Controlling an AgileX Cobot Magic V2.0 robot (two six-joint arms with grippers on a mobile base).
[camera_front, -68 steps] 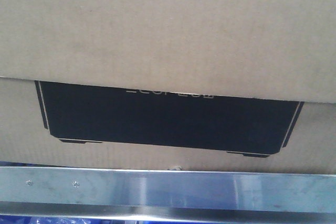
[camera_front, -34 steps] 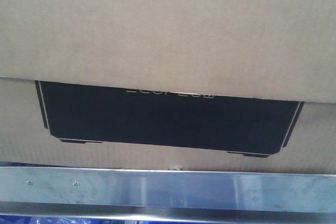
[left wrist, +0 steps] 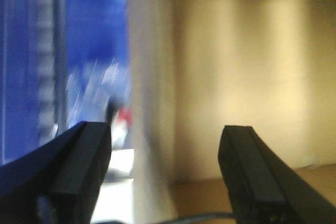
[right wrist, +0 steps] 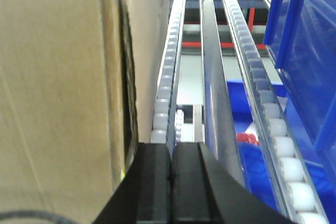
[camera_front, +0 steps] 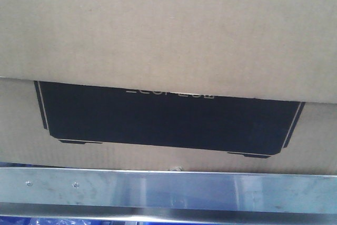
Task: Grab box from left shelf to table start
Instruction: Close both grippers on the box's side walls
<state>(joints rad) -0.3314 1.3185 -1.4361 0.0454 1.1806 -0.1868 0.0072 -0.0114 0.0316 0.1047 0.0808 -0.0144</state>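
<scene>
The box fills the front view, plain brown cardboard with its black printed panel facing me, just behind the left shelf's silvery front rail. In the left wrist view my left gripper is open. A blurred tan face of the box lies beyond its black fingers, and nothing is between them. In the right wrist view my right gripper is shut on nothing. It sits close beside the box's side, over a roller track.
White roller tracks and a metal divider run away from the right gripper. Blue bins stand at the right. Blue plastic shows left of the box in the left wrist view. A blue edge shows under the rail.
</scene>
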